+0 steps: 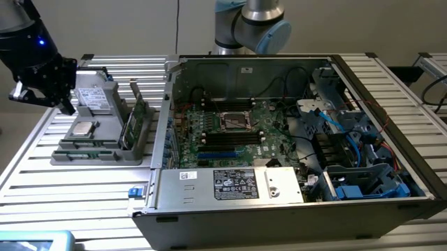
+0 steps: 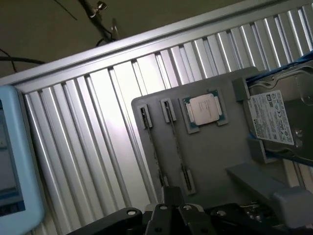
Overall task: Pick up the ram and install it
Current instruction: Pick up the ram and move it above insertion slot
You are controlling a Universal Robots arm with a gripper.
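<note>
From here my gripper [image 1: 66, 108] looks pinched together on nothing, hanging by the hard drive [image 1: 91, 97] at the tray's [image 1: 104, 158] far end; ram sticks [image 2: 155, 149] sit beside the processor [image 2: 204, 109].

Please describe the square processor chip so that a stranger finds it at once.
On the exterior view's left of the open computer case lies a grey plastic tray. The square processor chip sits flat in its middle; alone there it has a silver lid and green rim.
</note>
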